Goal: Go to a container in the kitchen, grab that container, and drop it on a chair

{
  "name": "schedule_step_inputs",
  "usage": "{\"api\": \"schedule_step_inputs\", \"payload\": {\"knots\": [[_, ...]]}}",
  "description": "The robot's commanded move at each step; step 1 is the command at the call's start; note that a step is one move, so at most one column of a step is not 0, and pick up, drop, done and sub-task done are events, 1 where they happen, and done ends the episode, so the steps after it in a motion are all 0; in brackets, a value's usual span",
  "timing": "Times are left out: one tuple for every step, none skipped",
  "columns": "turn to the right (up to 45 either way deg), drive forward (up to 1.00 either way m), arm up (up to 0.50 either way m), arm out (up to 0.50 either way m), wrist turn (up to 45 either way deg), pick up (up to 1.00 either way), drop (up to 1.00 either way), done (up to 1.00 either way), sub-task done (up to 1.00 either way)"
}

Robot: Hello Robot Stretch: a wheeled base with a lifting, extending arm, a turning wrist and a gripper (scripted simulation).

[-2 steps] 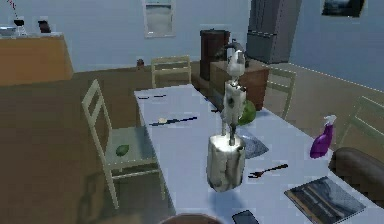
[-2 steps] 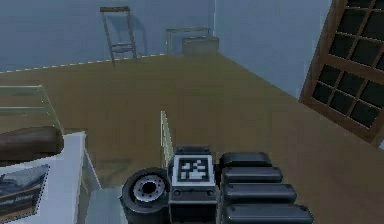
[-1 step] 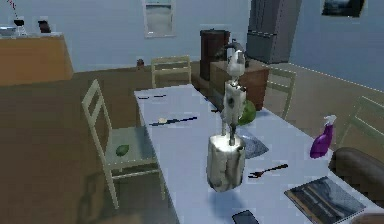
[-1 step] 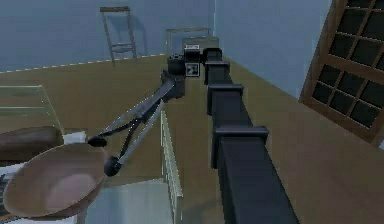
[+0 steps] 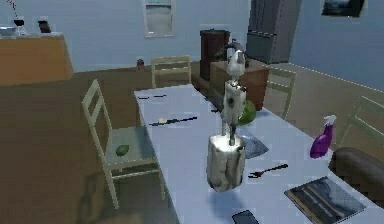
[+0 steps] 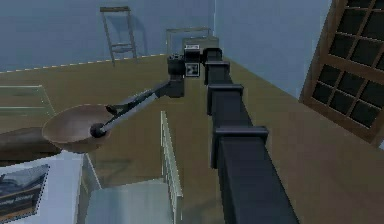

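Nearest: desk corner (image 6: 62,180) and a pale chair (image 6: 128,195) beside it. Just beyond, a brown bowl (image 6: 68,122) hangs at the tool (image 6: 100,128) tip, clear of surfaces, so the tool holds it. Judgement: grab done; the drop onto the chair is left.

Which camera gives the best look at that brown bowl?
The arm side view: the brown bowl shows nearly whole, with its rim and hollow inside. The forward view shows what seems to be another dark rounded thing at the right edge, not the bowl.
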Motion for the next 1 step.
{"api": "schedule_step_inputs", "payload": {"knots": [[0.0, 0.0, -0.3, 0.0, 0.0, 0.0, 0.0, 0.0, 0.0]]}}
